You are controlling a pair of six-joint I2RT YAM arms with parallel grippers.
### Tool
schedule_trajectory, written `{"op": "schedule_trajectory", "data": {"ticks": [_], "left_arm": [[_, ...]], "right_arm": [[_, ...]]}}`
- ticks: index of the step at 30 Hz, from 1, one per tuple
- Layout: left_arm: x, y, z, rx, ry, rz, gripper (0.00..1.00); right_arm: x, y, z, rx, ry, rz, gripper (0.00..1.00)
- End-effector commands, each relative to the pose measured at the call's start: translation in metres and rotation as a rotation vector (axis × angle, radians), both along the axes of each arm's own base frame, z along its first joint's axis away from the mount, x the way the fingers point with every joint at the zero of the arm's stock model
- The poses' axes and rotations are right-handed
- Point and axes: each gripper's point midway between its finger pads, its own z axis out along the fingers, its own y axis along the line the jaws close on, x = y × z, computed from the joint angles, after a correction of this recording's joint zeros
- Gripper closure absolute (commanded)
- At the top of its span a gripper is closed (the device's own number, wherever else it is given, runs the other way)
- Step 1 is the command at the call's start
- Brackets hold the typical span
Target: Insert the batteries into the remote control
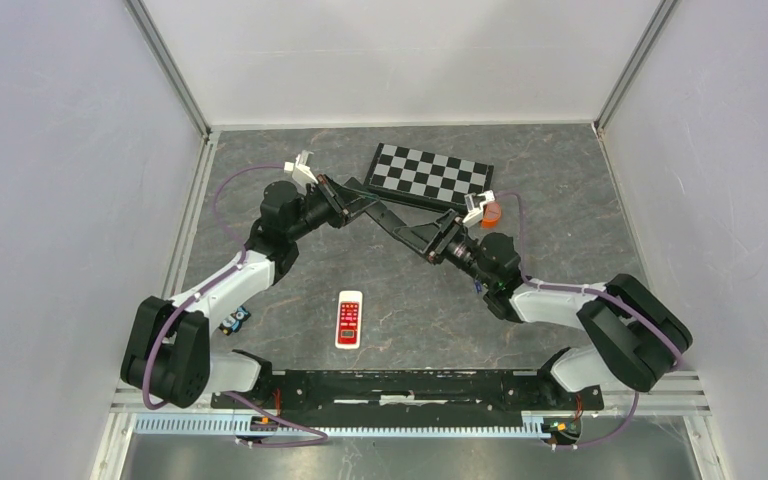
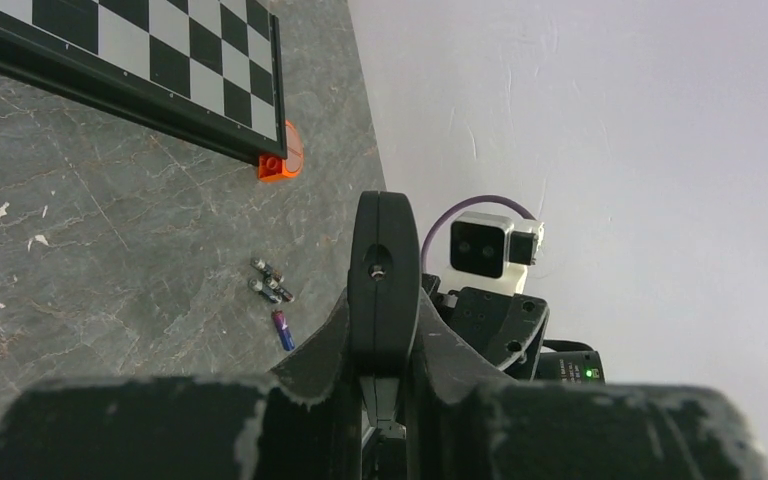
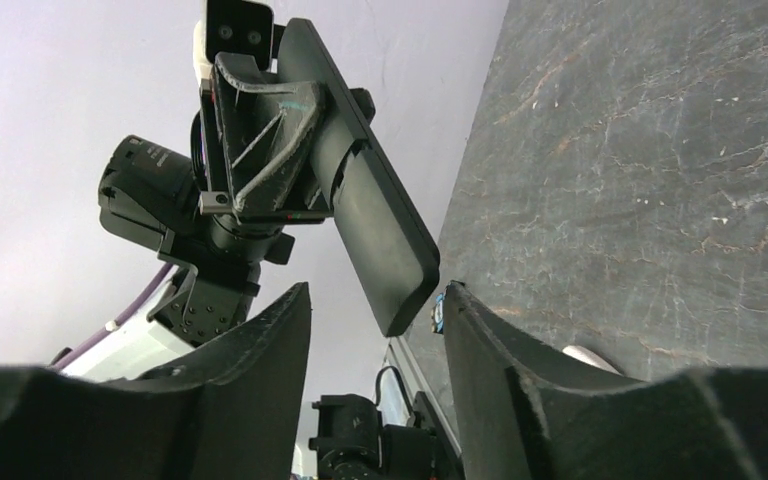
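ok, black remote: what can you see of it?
The black remote is a slim flat slab with rounded corners, plastic-looking, no buttons showing. The left gripper is shut on one end, holding it off the table. Its free end sits between the right gripper's open fingers; contact there is unclear.

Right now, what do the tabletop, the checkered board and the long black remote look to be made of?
The tabletop looks like dark grey stone or a stone-print laminate, matt, with pale veins. The checkered board is a rigid flat panel with printed black and white squares; its material is unclear. The black remote is probably moulded plastic: smooth satin surface, rounded edges.
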Motion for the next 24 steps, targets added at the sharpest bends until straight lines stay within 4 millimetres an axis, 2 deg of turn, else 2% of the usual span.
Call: {"op": "schedule_trajectory", "data": {"ticks": [1,8,12,20,24], "left_arm": [[0.001,0.0,0.027,-0.007,-0.11,-0.011,0.98],[0.0,0.001,0.025,-0.008,-0.123,-0.011,0.98],[-0.003,0.0,0.024,-0.013,-0.134,-0.023,0.98],[-0.005,0.003,0.019,0.019,-0.154,-0.016,0.98],[-0.007,0.003,0.019,0.022,-0.161,-0.022,0.98]], "right_arm": [[0.01,0.007,0.018,0.058,-0.014,-0.004,0.47],[0.007,0.006,0.01,0.039,0.016,0.001,0.67],[0.004,0.006,0.005,0.006,0.032,0.002,0.72],[0.001,0.001,0.003,-0.051,0.045,-0.019,0.74],[0.001,0.001,0.007,-0.046,0.037,-0.018,0.69]]}}
